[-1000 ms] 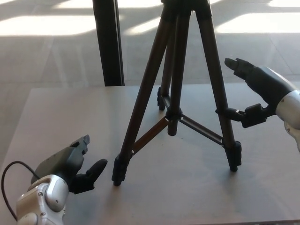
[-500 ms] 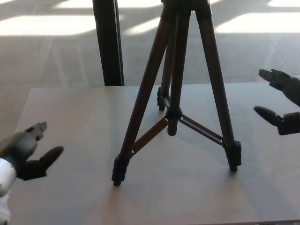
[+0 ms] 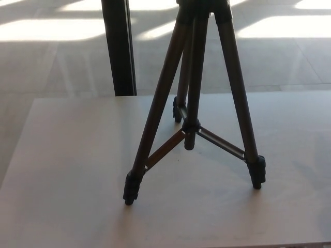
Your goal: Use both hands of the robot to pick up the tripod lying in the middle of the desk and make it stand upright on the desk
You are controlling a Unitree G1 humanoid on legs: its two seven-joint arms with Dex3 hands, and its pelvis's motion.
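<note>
No fingers show in the head view; both hands are out of frame, so I cannot tell how far open they are, and nothing of the robot touches the tripod (image 3: 194,103). It stands upright on the tabletop (image 3: 67,170), near the middle, on 3 spread legs. The task looks done; my judgement is that the step in hand is simply keeping clear, with no brush against a leg. The legs are slim, dark brown tubes ending in black rubbery feet, tied to the centre column by thin flat braces. The tabletop is matte, pale grey.
</note>
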